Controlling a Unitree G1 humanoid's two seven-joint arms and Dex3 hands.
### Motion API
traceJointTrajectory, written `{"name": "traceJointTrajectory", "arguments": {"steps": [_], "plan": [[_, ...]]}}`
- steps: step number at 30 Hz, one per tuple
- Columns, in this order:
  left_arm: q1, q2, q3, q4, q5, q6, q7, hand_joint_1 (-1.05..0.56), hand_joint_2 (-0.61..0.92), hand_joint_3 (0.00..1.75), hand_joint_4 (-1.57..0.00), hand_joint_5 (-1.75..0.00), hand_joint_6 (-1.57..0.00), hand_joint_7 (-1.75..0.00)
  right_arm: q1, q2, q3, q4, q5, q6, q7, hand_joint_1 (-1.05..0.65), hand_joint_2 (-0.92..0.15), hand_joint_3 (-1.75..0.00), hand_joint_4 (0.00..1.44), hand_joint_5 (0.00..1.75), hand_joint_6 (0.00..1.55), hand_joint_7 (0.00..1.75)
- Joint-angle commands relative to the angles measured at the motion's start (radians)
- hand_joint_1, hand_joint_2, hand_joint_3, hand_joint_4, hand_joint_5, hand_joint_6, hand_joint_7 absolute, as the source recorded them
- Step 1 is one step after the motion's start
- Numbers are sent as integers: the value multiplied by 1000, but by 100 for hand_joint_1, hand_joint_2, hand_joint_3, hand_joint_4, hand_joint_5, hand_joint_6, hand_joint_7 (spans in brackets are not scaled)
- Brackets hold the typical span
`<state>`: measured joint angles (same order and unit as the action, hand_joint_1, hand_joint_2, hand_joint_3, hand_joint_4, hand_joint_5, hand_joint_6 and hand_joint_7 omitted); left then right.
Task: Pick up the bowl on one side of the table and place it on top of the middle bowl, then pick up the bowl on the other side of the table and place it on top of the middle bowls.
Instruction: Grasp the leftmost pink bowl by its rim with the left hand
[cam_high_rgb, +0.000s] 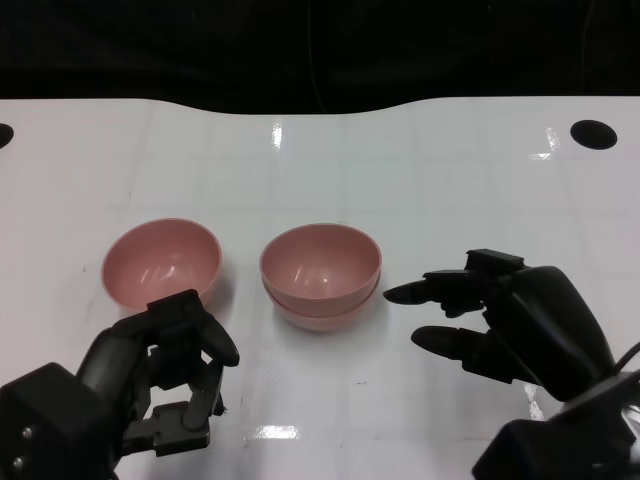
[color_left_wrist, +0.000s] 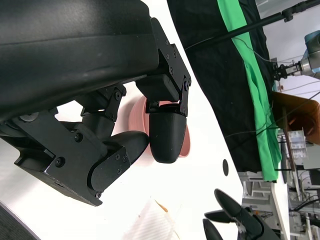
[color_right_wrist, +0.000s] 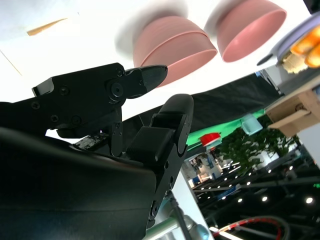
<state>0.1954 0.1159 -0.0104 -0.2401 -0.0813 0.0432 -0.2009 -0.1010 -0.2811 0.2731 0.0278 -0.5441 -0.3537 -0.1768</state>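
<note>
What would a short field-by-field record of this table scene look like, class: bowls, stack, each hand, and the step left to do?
Bowls: three pink bowls on the white table
Middle stack: two bowls nested, one inside the other, upright
Lone bowl: upright, apart from the stack, on the robot's left side
Left hand: just short of the lone bowl, fingers curled in, holding nothing
Right hand: beside the stack, fingers spread, holding nothing, not touching it
Step left: lone bowl not yet on the stack

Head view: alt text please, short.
Two pink bowls sit stacked mid-table, with a single pink bowl to their left on the white table. The left hand is curled near the single bowl; the right hand, fingers apart, holds nothing beside the stack.
</note>
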Motion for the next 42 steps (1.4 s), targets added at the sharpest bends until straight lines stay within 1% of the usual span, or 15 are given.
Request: {"name": "traceJointTrajectory", "arguments": {"steps": [1, 2, 4, 6, 9, 14, 16, 21, 25, 32, 33, 35, 38, 40, 42], "plan": [[-8, 9, 11, 18, -4, -11, -3, -9, 43, 128, -78, -175, -75, -151, 30, -8, -37, -9, 72, -39, 26, -14, -77, -30, 64, 133, 91, 49], [-10, 10, 11, 25, -3, -18, -5, -9, 43, 128, -79, -175, -75, -152, 42, -8, -47, -7, 107, -56, 38, -11, -56, -70, 66, 130, 88, 61], [-16, 10, 13, 37, -9, -25, -10, -10, 43, 128, -79, -175, -75, -152, 69, -9, -70, -8, 168, -77, 63, -7, -42, -100, 69, 129, 88, 71], [-19, 10, 13, 45, -14, -29, -13, -11, 43, 128, -78, -175, -74, -152, 84, -10, -85, -12, 195, -85, 81, -5, -39, -106, 70, 128, 88, 74], [-20, 13, 9, 42, 3, -24, 0, -12, 43, 128, -78, -175, -74, -152, 137, -17, -120, -47, 257, -70, 128, -2, -40, -113, 74, 129, 91, 77], [-20, 15, 10, 40, 28, -32, 10, -10, 46, 126, -78, -175, -74, -153, 203, -3, -156, -121, 307, -15, 182, 4, -35, -136, 84, 138, 94, 86], [-21, 14, 10, 40, 36, -37, 11, -8, 47, 126, -78, -175, -74, -153, 228, -4, -169, -147, 322, -7, 200, 4, -35, -139, 87, 138, 95, 89], [-24, 11, 12, 37, 44, -41, 8, -7, 47, 125, -78, -175, -73, -153, 270, 5, -187, -194, 365, 33, 238, 5, -38, -136, 89, 136, 94, 94], [-30, 10, 21, 40, 33, -43, 5, -7, 44, 128, -78, -175, -75, -153, 294, 16, -191, -220, 389, 58, 260, 6, -37, -137, 90, 138, 92, 102], [-44, 2, 43, 53, 15, -54, 9, -10, 39, 129, -76, -173, -76, -151, 311, 79, -203, -240, 403, 127, 241, 7, -30, -153, 93, 167, 86, 136], [-44, 1, 46, 51, 19, -51, 16, -8, 39, 127, -77, -169, -76, -149, 311, 82, -205, -243, 394, 133, 238, 6, -26, -158, 95, 172, 85, 144], [-47, 5, 51, 48, 43, -47, 33, -9, 43, 117, -76, -161, -77, -142, 309, 89, -208, -243, 392, 137, 239, 6, -24, -164, 96, 174, 82, 152], [-51, 18, 61, 51, 47, -52, 27, -10, 49, 109, -74, -155, -76, -139, 311, 97, -207, -243, 396, 140, 243, 5, -24, -165, 97, 175, 81, 155], [-54, 31, 74, 34, 21, -19, 6, -10, 57, 99, -74, -147, -76, -131, 314, 101, -206, -248, 396, 148, 245, 4, -24, -165, 98, 175, 81, 156], [-57, 44, 88, 4, -16, 33, -15, -10, 63, 87, -72, -133, -74, -116, 317, 106, -204, -258, 391, 162, 244, 3, -25, -164, 99, 175, 81, 157]]}}
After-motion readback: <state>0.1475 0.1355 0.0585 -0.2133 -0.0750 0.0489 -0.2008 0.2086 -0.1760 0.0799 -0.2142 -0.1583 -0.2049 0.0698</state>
